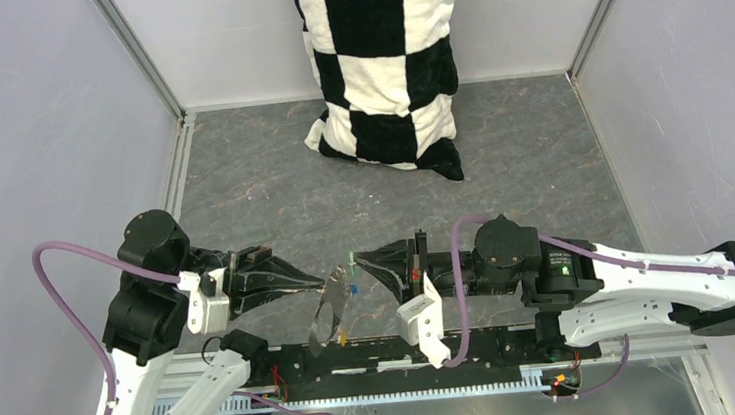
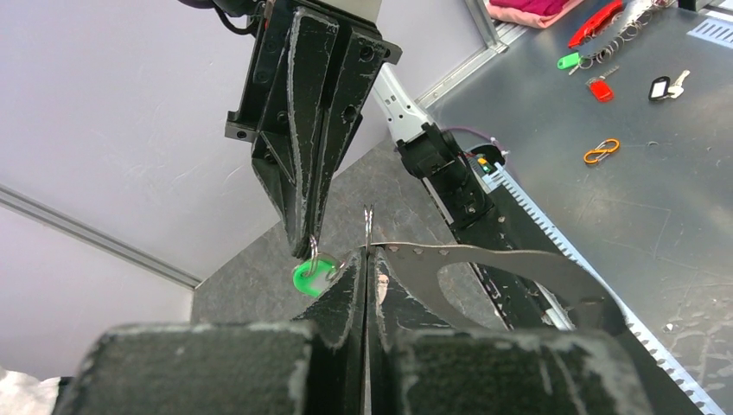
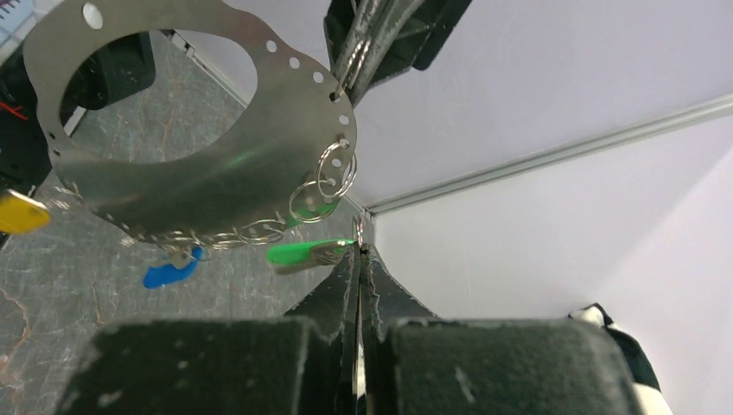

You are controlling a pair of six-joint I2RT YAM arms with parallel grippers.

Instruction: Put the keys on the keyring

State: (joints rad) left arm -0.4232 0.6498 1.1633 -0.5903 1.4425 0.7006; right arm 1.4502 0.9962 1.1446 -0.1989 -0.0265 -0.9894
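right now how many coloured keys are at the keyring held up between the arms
3. green key at the right end effector tips; blue key hanging under the keyring; yellow key beside it, cut off by the frame edge.

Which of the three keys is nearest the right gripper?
The green key, at the tips of the right gripper; the blue key and yellow key hang farther off from the keyring.

Observed: right gripper (image 3: pixel 360 249) closed, tips pinching the green key (image 3: pixel 298 253) just beneath the keyring (image 3: pixel 216 177). Blue key (image 3: pixel 170 273) and yellow key (image 3: pixel 17 213) hang further left.
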